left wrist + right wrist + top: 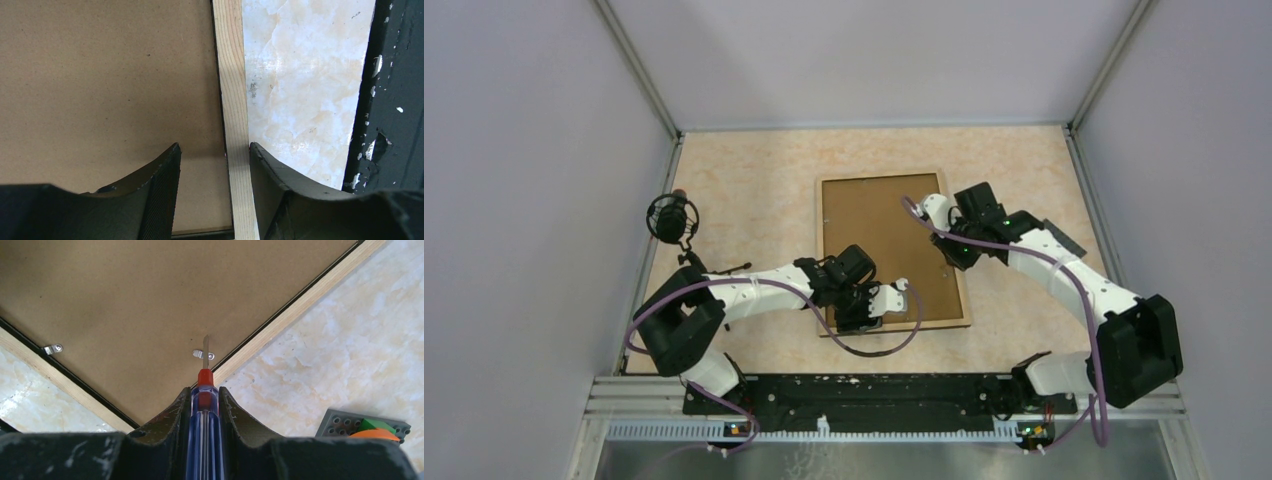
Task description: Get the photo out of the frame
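i see the frame lying back-up on the middle of the table, my left gripper with jaws apart astride its pale wooden near rail, and my right gripper clamped on a blue-and-red screwdriver whose blade meets a small metal clip near the frame's near right corner.

No legible text, label, brand, number or sign in any view; frame back plain brown.
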You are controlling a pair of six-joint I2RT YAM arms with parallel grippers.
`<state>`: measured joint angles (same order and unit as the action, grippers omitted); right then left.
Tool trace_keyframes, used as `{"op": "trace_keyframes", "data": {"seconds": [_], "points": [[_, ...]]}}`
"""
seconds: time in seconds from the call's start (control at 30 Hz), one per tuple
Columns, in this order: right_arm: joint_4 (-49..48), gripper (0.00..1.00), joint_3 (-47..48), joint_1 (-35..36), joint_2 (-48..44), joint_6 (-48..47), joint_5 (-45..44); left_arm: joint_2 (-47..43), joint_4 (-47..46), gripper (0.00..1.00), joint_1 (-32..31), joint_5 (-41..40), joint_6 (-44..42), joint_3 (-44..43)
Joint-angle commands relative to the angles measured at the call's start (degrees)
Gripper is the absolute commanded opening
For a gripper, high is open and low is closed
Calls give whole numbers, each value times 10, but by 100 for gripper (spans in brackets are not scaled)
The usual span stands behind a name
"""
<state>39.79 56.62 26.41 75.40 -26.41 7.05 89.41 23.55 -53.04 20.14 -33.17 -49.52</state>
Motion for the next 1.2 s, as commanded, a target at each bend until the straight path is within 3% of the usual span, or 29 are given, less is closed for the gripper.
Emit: {"op": "trace_keyframes", "data": {"seconds": [0.0,0.2,0.47,0.8,0.9,1.03,1.17], "points": [[-31,0,22,4,4,17,7,22,-19,57,-2,0,-3,1],[-27,0,70,-17,18,30,34,17,-8,53,-3,16,-23,7],[-12,0,109,-57,26,38,72,-28,96,35,-13,36,-105,30],[-36,0,133,-70,38,14,22,-117,226,19,-12,13,-198,52],[-40,0,148,-70,56,16,22,-129,220,23,-12,3,-190,52],[-42,0,163,-69,80,17,23,-137,172,52,-12,-7,-134,43],[-43,0,168,-67,105,9,15,-124,133,64,-12,-3,-96,22]]}}
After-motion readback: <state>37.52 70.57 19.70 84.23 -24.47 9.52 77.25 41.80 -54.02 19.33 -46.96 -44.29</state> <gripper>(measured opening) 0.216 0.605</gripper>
